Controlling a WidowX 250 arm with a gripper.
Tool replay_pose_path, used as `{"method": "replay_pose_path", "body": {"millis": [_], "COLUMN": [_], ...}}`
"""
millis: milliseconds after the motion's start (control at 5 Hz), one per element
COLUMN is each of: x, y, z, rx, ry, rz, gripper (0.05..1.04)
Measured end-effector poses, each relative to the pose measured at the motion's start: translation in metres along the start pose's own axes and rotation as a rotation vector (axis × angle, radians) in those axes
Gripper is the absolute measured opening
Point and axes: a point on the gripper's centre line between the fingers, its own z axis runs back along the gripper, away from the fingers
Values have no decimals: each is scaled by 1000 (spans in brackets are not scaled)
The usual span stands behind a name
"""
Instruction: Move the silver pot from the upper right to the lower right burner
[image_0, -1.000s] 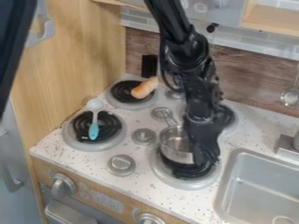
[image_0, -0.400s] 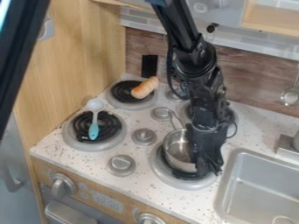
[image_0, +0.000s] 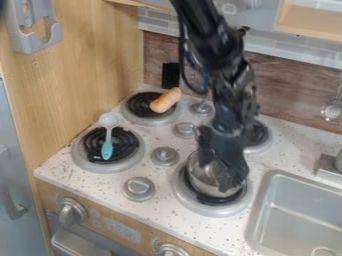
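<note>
Silver pot (image_0: 200, 176) sits on the burner (image_0: 192, 205) below right of frame centre; my gripper (image_0: 218, 176) hangs over it, jaws spread; lifting crookedly, I could snag and tip it.

Silver pot (image_0: 200, 174), round and shiny, lies on the lower right burner (image_0: 209, 214)

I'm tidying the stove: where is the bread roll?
In the camera view, the bread roll lies on the upper left burner, beside the wooden wall.
</note>
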Motion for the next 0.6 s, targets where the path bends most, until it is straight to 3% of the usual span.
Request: {"method": "replay_pose_path", "body": {"millis": [200,400,600], "x": [-6,-15,-19], "y": [2,3,9], "z": [18,20,21], "rx": [-53,-109,-132], "ry": [26,67,89], "rz": [93,175,219], "gripper": [1008,999,999]}}
